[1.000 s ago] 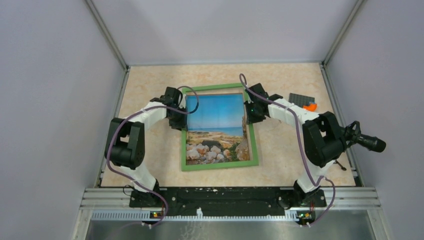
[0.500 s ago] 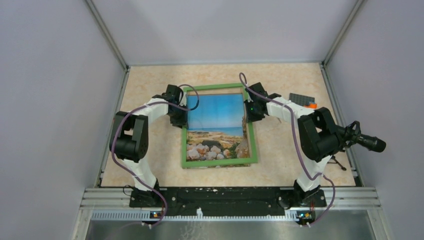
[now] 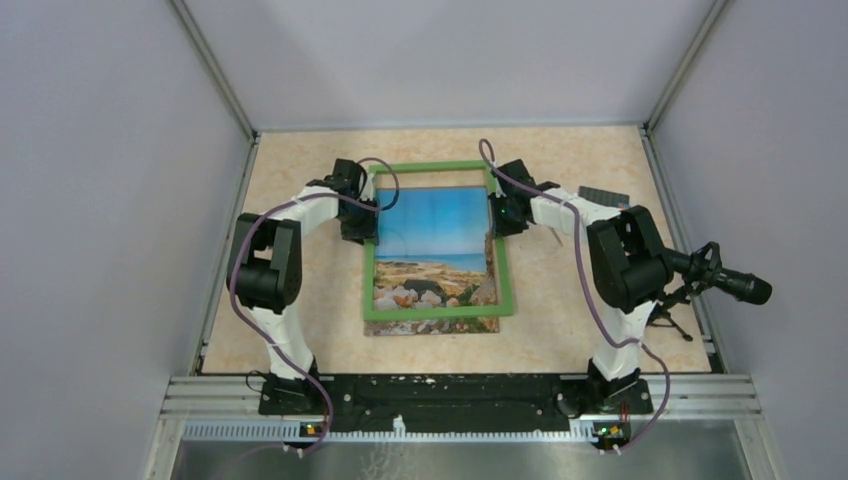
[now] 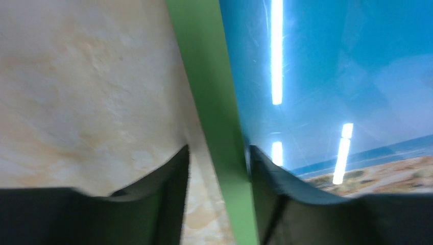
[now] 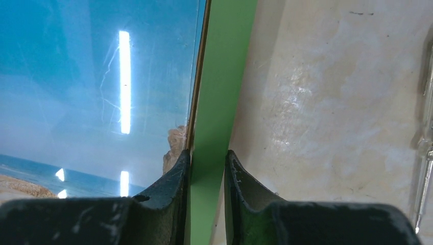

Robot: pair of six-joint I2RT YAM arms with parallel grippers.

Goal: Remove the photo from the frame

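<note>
The frame (image 3: 437,168) lies flat mid-table, its green border around the photo (image 3: 435,225) of blue sky, sea and pale rocks. A brownish strip (image 3: 430,327) sticks out past the frame's near rail. My left gripper (image 3: 368,218) straddles the left rail (image 4: 204,76); its jaws are open, with a gap of table showing on the outer side (image 4: 218,153). The photo shows to the right of it (image 4: 332,61). My right gripper (image 3: 497,213) is shut on the right rail (image 5: 224,76), one finger on each side (image 5: 207,155), the photo (image 5: 76,76) to its left.
A flat black object (image 3: 603,196) lies on the table right of the frame. A black camera on a small tripod (image 3: 725,282) stands at the right edge. Grey walls close in the left, back and right. A thin shiny rod (image 5: 426,127) lies near the right gripper.
Both grippers and the green frame have moved away from the arm bases. The brownish strip has come into view past the near rail.
</note>
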